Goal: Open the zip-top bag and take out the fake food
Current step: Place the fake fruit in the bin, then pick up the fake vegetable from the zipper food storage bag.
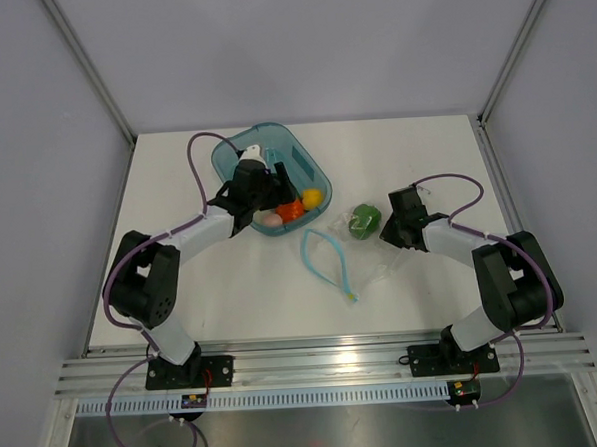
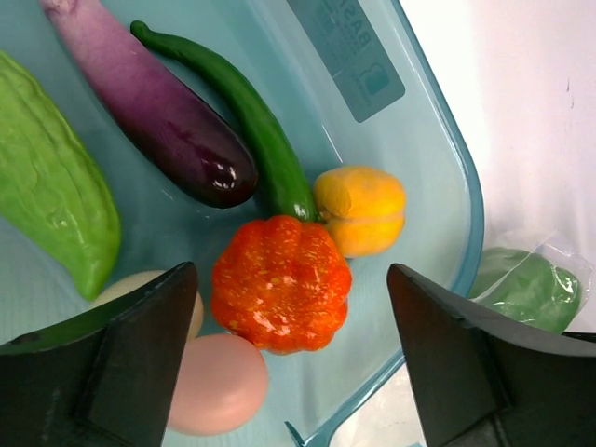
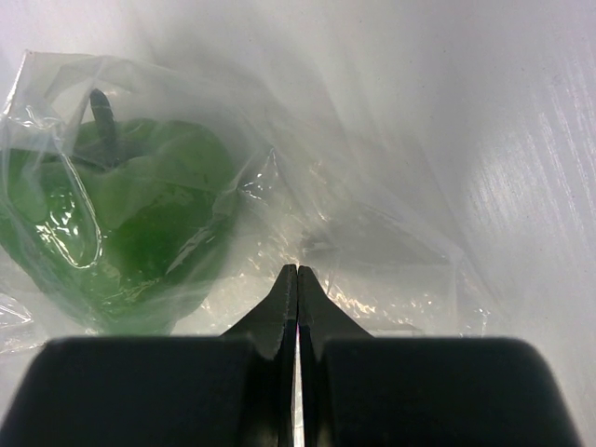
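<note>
The left hand (image 2: 291,279) hangs wide open and empty over the teal tub (image 2: 438,140) near the table's (image 1: 252,296) far edge. The right hand (image 3: 297,270) is closed tight against the zip-top bag (image 3: 372,233), which lies mid-table toward the right edge with the green pepper (image 3: 140,214) inside. I can't tell whether it grips the film.
</note>
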